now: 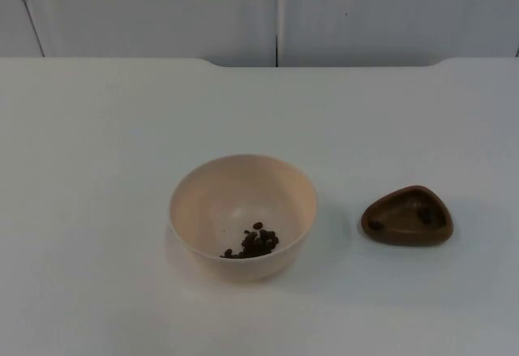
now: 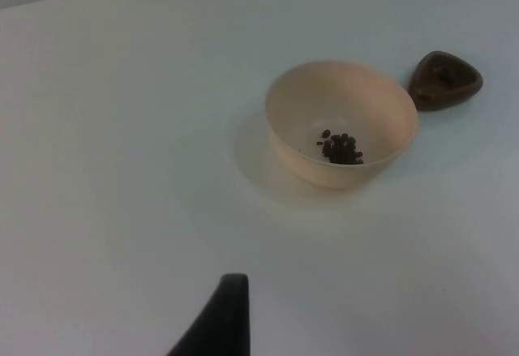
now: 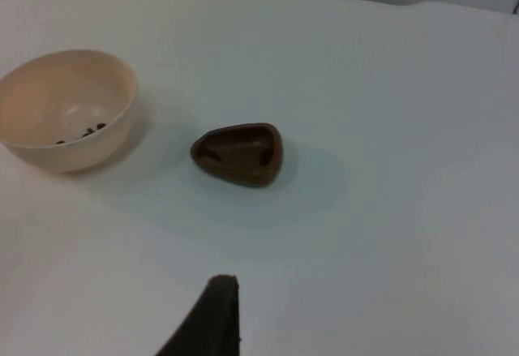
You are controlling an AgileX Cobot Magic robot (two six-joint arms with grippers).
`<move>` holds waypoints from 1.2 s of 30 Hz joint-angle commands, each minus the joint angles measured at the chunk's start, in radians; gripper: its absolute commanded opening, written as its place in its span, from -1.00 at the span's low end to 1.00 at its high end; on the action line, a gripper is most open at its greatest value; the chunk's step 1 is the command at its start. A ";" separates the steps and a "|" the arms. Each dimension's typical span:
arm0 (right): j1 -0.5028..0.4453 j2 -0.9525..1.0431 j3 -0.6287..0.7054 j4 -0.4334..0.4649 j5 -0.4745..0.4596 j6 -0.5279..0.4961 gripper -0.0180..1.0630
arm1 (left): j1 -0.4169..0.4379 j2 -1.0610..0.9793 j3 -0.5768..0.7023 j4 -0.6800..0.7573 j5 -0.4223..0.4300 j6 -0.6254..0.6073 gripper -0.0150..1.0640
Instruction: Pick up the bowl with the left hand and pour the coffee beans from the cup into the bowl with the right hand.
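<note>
A cream bowl (image 1: 195, 202) stands on the white table near the middle, with a small heap of coffee beans (image 1: 255, 242) at its bottom. To its right lies a brown, rounded-triangle cup (image 1: 405, 237) with a few dark beans left in it. The left wrist view has the bowl (image 2: 292, 113), its beans (image 2: 340, 148) and the cup (image 2: 438, 100) behind it. My left gripper (image 2: 227, 315) hangs well back from the bowl, touching nothing. From the right wrist I see the cup (image 3: 243, 173) and the bowl (image 3: 49, 100). My right gripper (image 3: 215, 315) is well short of the cup, holding nothing.
The white table top (image 1: 97, 129) runs back to a grey partition wall (image 1: 162, 7). Bowl and cup stand about a hand's width apart.
</note>
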 commanded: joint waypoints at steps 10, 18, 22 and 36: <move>-0.220 -0.003 0.000 0.007 -0.005 0.002 0.98 | 0.000 -0.004 0.006 -0.010 -0.013 -0.002 0.97; -0.240 -0.003 0.000 0.000 -0.005 0.002 0.98 | 0.056 -0.004 0.006 -0.008 -0.013 -0.002 0.97; -0.240 -0.003 0.000 0.000 -0.005 0.002 0.98 | 0.122 -0.004 0.006 -0.008 -0.013 -0.002 0.97; -0.240 -0.003 0.000 0.000 -0.005 0.002 0.98 | 0.382 -0.004 0.006 -0.008 -0.013 -0.002 0.97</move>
